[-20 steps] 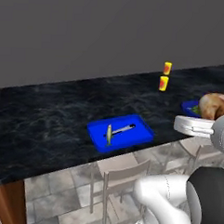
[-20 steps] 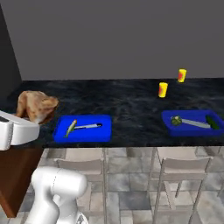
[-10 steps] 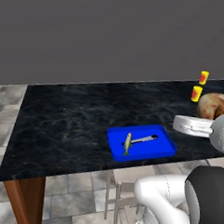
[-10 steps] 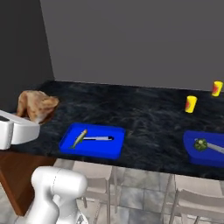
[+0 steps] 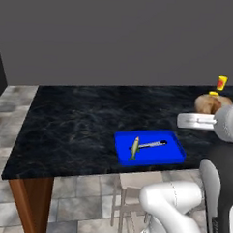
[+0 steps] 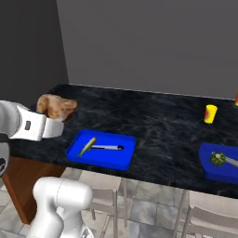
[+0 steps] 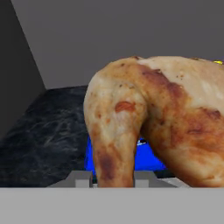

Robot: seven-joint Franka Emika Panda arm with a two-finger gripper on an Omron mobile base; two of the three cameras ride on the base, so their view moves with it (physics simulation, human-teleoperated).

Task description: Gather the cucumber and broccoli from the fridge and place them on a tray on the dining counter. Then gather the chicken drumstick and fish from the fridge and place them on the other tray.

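The room was evenly and softly lit, with no clear source. The dining counter (image 5: pixel 79 131) showed only a dull sheen, no glare. Shadows under its edge were faint. Everything looked soft and coarse, blurriest close up on the chicken drumstick (image 7: pixel 162 122).

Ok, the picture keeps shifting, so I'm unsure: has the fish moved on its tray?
No. The fish still lies at the same end of the blue tray, beside the grey utensil; the camera moved, not the fish.
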